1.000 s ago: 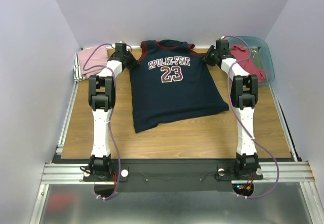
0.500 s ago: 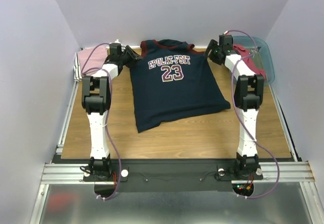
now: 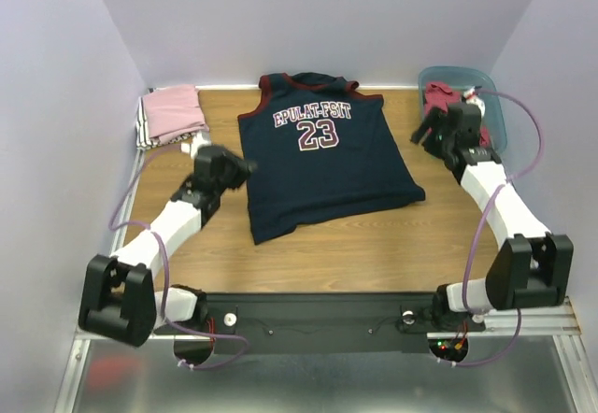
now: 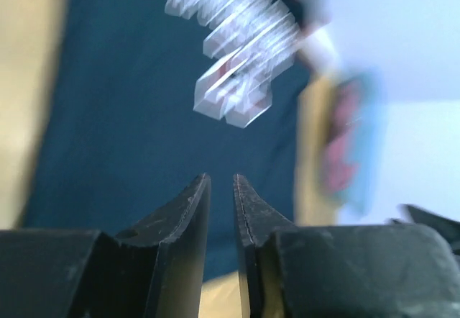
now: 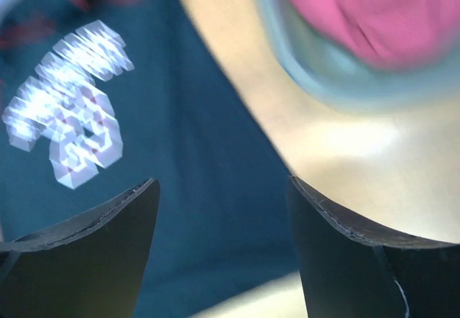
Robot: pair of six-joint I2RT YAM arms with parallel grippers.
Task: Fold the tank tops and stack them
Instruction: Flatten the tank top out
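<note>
A navy tank top (image 3: 322,161) with maroon trim and a white-edged maroon "23" lies spread flat in the middle of the table. Back left lies a folded pink tank top (image 3: 171,114). A red one (image 3: 443,94) sits in the teal bin. My left gripper (image 3: 247,164) hovers at the jersey's left edge, its jaws a narrow gap apart with nothing between them (image 4: 221,178). By the bin, my right gripper (image 3: 420,134) stands wide open and empty (image 5: 223,181), above the jersey's right edge (image 5: 194,152). Both wrist views are blurred by motion.
The teal plastic bin (image 3: 496,111) stands at the back right corner, close behind my right gripper. Its rim (image 5: 316,80) shows in the right wrist view. A metal rail (image 3: 126,209) borders the table's left side. Purple walls enclose the table on three sides.
Both grippers have let go of the jersey's shoulders and drawn back toward me. The left arm folded down to the left, the right swung toward the bin. The right jaws opened wide.
</note>
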